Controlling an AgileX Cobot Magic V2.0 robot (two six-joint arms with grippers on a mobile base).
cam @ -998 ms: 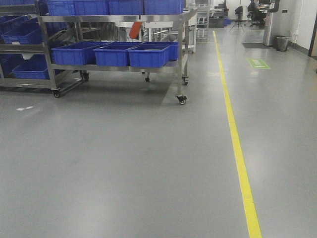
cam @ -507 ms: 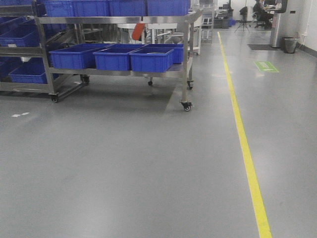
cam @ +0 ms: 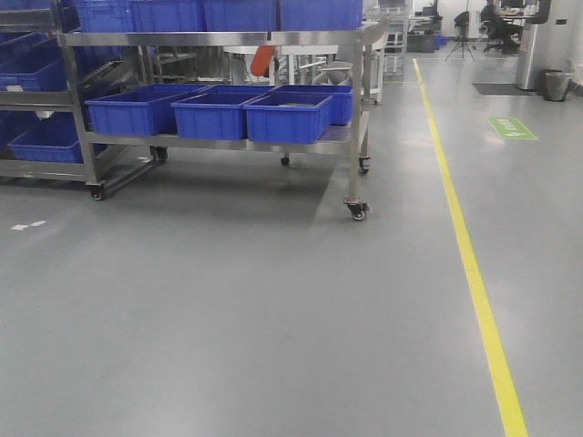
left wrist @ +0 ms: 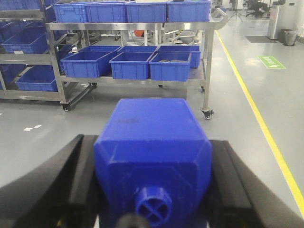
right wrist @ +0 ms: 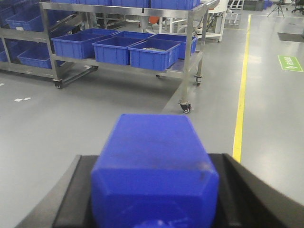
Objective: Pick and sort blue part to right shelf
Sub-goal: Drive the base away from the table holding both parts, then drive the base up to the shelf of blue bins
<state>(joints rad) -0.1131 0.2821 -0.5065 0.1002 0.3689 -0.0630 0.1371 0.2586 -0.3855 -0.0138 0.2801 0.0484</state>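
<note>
In the right wrist view my right gripper (right wrist: pixel 154 178) is shut on the blue part (right wrist: pixel 154 156), a solid-blue square block with sloped shoulders. Its cap is cut off by the bottom edge. In the left wrist view my left gripper (left wrist: pixel 153 164) is shut on another blue block (left wrist: pixel 152 147) with a small round cross-marked knob (left wrist: pixel 153 207). The right shelf (cam: pixel 219 143), a wheeled stainless-steel rack with open blue bins (cam: pixel 288 116), stands ahead at the upper left. It also shows in the left wrist view (left wrist: pixel 128 80) and the right wrist view (right wrist: pixel 118 67). Neither gripper shows in the front view.
A second steel rack with blue bins (cam: pixel 41 137) stands at the far left. A yellow floor line (cam: pixel 474 264) runs along the right. A green floor mark (cam: pixel 512 127) and a grey bin (cam: pixel 557 84) are at the far right. Grey floor (cam: pixel 255 309) lies before the rack.
The rack has slid right and down in the front view and looks nearer. The yellow line has shifted right. No earlier wrist frames are given.
</note>
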